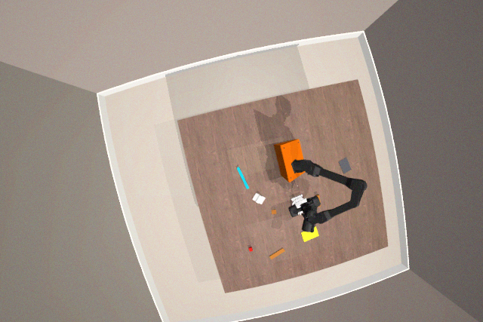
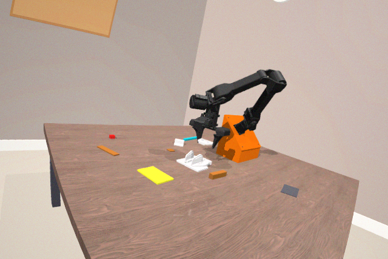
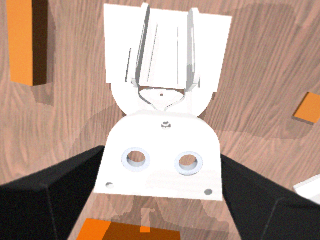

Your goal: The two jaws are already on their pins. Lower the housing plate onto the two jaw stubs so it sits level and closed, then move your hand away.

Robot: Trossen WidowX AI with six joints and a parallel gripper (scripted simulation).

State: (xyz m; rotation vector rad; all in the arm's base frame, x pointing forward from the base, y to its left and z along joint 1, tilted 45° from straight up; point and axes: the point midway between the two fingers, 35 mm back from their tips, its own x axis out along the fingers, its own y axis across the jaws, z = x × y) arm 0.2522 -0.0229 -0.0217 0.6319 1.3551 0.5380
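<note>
My gripper [image 1: 304, 205] [image 2: 205, 143] [image 3: 160, 155] is shut on the white housing plate [image 3: 162, 175], gripping it by its two side edges. The plate has a rounded edge and two ringed holes. It also shows edge-on between the fingertips in the exterior view [image 2: 205, 141]. The white base [image 2: 202, 168] [image 3: 216, 47] lies on the table below. Two upright jaws, one [image 3: 143, 45] [image 2: 189, 156] and the other [image 3: 191, 50] [image 2: 197, 159], stand side by side on it. The plate hangs above the table, apart from the jaws and off towards the orange robot base. It hides the jaw stubs.
The orange robot base [image 1: 289, 156] [image 2: 242, 146] stands close behind the plate. An orange block [image 2: 217, 174] [image 3: 20, 40] lies beside the white base. A yellow sheet [image 1: 309, 234] [image 2: 154, 175], a folded white piece [image 1: 258, 198] [image 2: 179, 142] and a small orange tile [image 1: 273, 211] [image 3: 309, 107] lie around.
</note>
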